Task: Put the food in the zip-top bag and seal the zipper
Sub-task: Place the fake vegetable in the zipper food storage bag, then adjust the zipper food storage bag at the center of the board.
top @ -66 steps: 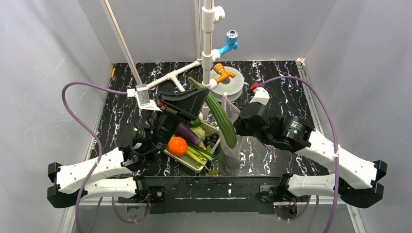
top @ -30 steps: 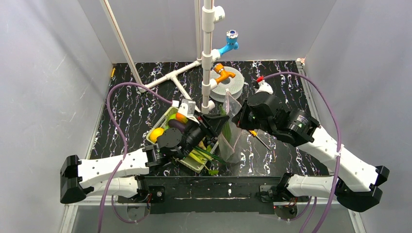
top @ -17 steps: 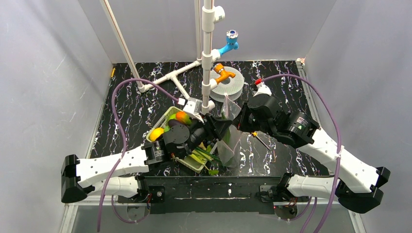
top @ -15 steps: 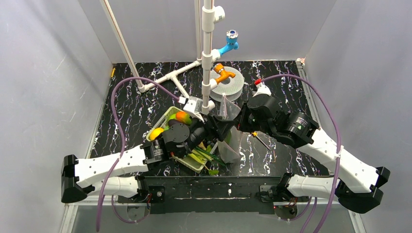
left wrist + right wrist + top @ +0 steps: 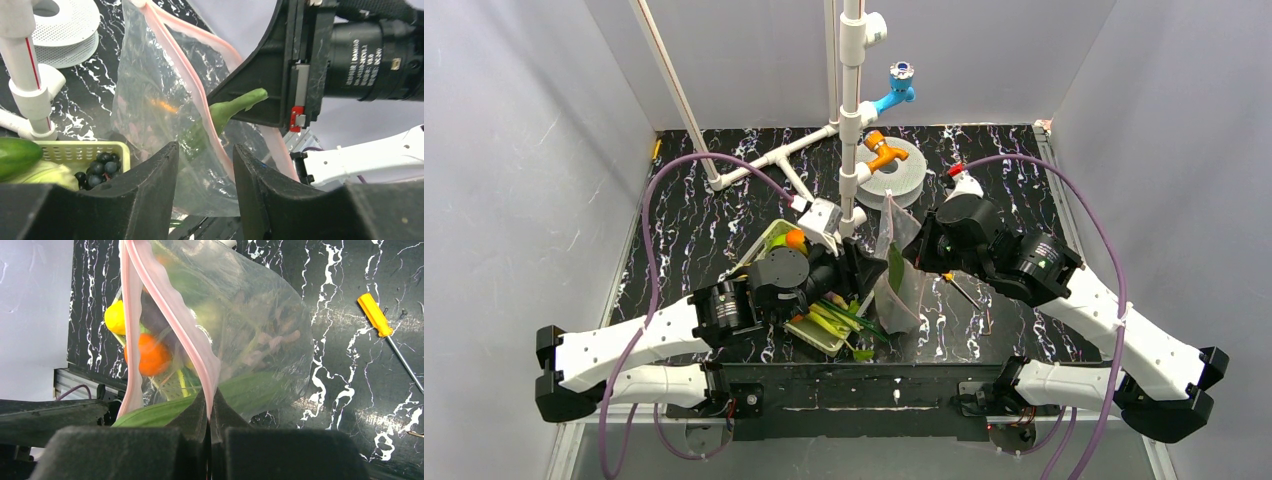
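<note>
The right gripper [image 5: 209, 407] is pinched flat on the zipper [image 5: 170, 315], holding the zip-top bag [image 5: 904, 295] upright over the table [image 5: 1024, 180], just right of the green basket [image 5: 75, 146]. The cucumber [image 5: 235, 105] stands in the bag (its tip pokes out past the mouth). The left gripper [image 5: 204, 170] faces the bag, its 2 fingers parted with nothing between them.
</note>
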{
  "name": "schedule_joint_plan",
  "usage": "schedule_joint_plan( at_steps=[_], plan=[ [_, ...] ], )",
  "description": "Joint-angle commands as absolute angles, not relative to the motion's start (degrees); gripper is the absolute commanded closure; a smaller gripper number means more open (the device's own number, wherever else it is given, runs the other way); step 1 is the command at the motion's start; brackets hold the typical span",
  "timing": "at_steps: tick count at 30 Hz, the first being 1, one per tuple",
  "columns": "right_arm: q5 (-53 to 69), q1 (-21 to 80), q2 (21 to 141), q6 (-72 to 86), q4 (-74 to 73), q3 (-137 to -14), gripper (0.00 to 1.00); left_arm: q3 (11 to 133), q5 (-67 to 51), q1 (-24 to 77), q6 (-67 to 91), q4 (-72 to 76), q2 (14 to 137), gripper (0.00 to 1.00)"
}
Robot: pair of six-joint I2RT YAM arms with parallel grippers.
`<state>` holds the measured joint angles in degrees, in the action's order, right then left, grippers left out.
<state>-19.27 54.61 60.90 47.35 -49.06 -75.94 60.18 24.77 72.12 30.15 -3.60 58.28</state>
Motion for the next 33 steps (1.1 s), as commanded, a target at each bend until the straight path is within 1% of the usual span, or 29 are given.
schedule_joint_plan(
  at_steps=[1,3,7,9,10,11,12,14,17,19,20,23,30,33],
  plan=[
    [-18.21,54.27,60.22,46.31,-46.36,-75.75,0.99,60.02,24.09,72.27,30.2,-5.7,57.72,0.58],
    [-17.86,54.23,60.45,46.27,-46.39,-75.76,0.99,61.04,23.76,72.32,29.83,-5.9,58.78,0.57],
    [-17.75,54.23,60.56,45.95,-46.58,-75.84,0.99,62.05,21.81,72.32,29.51,-5.26,60.7,0.42],
    [-17.75,54.23,60.52,45.84,-46.74,-75.76,0.99,61.74,21.28,72.33,29.62,-4.04,61.19,0.41],
    [-17.75,54.23,60.53,45.81,-46.8,-75.7,0.99,61.69,21.15,72.27,29.69,-3.7,61.73,0.42],
    [-17.78,54.24,60.48,45.79,-46.82,-75.68,0.99,61.67,20.85,72.29,29.78,-3.62,62.12,0.47],
    [-17.76,54.25,60.51,45.67,-46.95,-75.67,0.99,61.93,20.41,72.25,29.66,-3.71,62.36,0.57],
    [-18.11,54.23,60.34,45.25,-47.23,-75.75,0.99,62.22,20.22,72.3,29.62,-4.36,62.5,0.72],
    [-19.74,54.27,60.41,44.15,-48.42,-76.42,0.99,61.86,19.5,72.33,28.96,-2.58,61.49,0.86],
    [-20.93,54.23,60.31,43.35,-49.29,-76.88,0.99,61.95,19.3,72.32,28.26,-1.45,60.9,0.98],
    [-21.42,54.23,60.23,42.9,-49.6,-77.05,0.99,62.06,19.33,72.28,28.05,-1.01,60.71,1.0],
    [-23.28,54.23,60.22,41.35,-51.2,-78.26,0.99,62.14,19.48,72.31,28.62,1.59,60.48,1.0],
    [-27.24,54.23,61.75,37.27,-59.23,-84.46,0.99,62.47,15.91,72.32,34.07,8.56,61.72,1.0],
    [-28.81,54.23,61.42,35.18,-61.11,-86.37,0.99,62.5,17.18,72.28,37.97,8.9,61.88,1.0]
  ],
)
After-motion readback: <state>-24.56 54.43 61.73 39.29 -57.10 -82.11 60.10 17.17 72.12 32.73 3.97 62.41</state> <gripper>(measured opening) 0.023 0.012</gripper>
